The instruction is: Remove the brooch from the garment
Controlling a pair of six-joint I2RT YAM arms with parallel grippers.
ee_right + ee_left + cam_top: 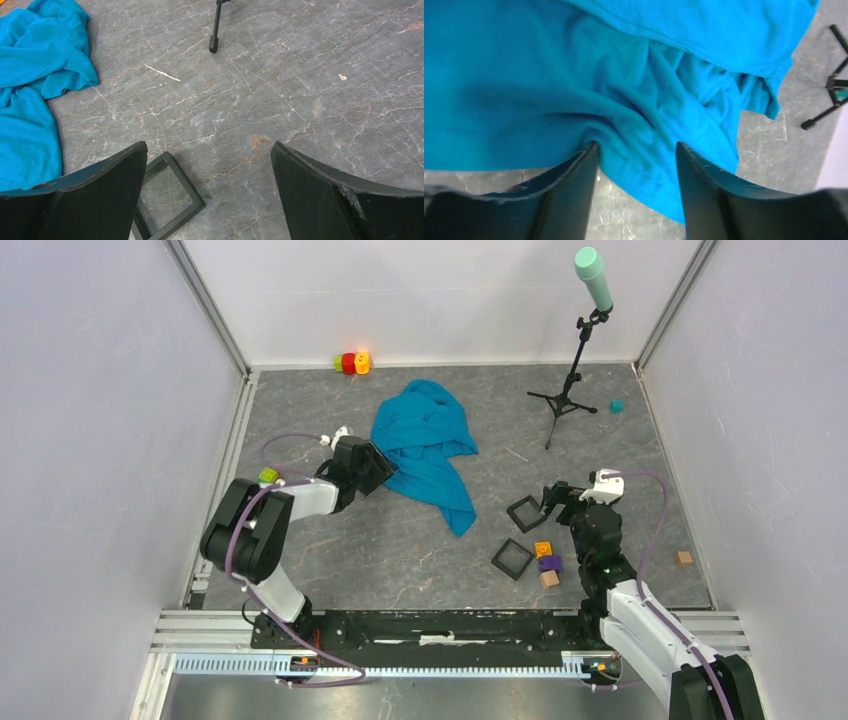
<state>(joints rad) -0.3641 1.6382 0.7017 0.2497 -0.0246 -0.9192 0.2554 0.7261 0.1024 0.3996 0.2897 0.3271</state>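
Observation:
The garment is a crumpled teal cloth (425,445) lying mid-table; it fills the left wrist view (574,75). My left gripper (385,468) is open at the cloth's left edge, and its fingers (636,147) straddle a fold of the hem without closing on it. No brooch shows on the cloth in any view. A tiny whitish roundish bit (342,77) lies on the bare table in the right wrist view; I cannot tell whether it is the brooch. My right gripper (552,495) is open and empty (210,145), low over the table right of the cloth.
Two black square frames (526,511) (512,558) lie by my right gripper, one under its left finger (167,200). Small coloured blocks (547,562) sit near them. A tripod stand (565,400) with a green top stands at the back right. A thin white stick (162,73) lies on the table.

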